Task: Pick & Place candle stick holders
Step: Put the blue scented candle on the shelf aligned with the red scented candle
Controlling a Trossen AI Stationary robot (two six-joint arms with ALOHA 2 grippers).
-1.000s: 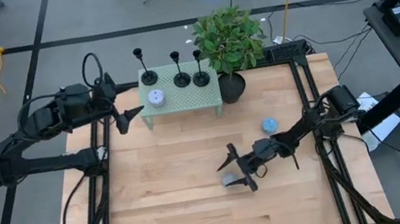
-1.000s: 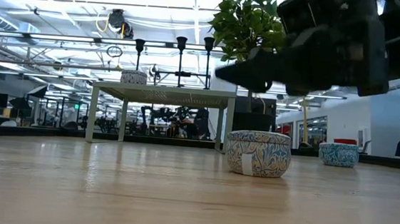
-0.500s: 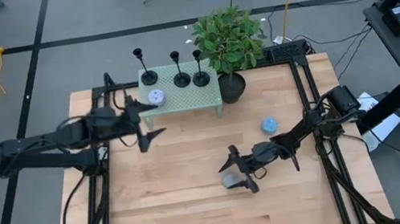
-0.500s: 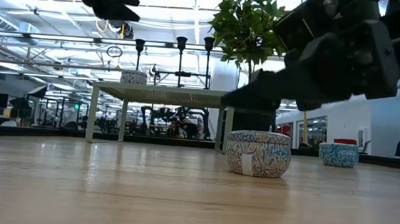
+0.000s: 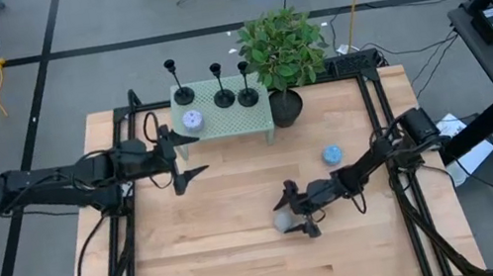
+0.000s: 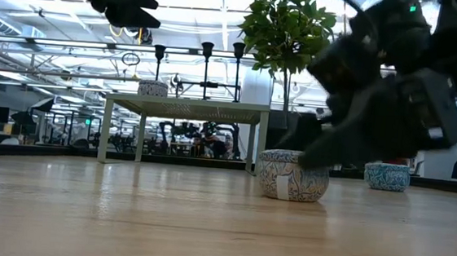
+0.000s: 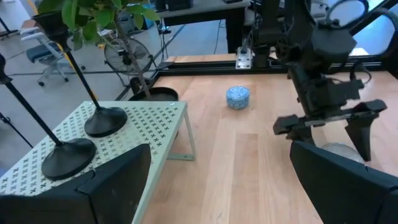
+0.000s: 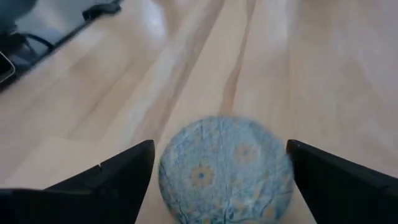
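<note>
Three black candle stick holders [image 5: 182,96] [image 5: 223,97] [image 5: 248,96] stand on their disc bases on a small green table [image 5: 224,122] at the far side. They also show in the low view [image 6: 208,49], and two of them show in the left wrist view [image 7: 104,121]. My left gripper [image 5: 186,158] is open and empty, in the air just in front of the green table's near left corner. My right gripper [image 5: 291,214] is open and low over the wooden table. Its fingers stand on either side of a round patterned tin [image 8: 227,168] without touching it.
A second blue tin [image 5: 332,155] lies on the table to the right. A white round tin [image 5: 191,120] sits on the green table. A potted plant [image 5: 282,52] stands at the green table's right end. Bare wood [image 5: 206,255] lies at the near left.
My left gripper has swung from beside the green table's left end toward the table's right and near edges, staying open. My right gripper has come down around the patterned tin, which has stayed in place.
</note>
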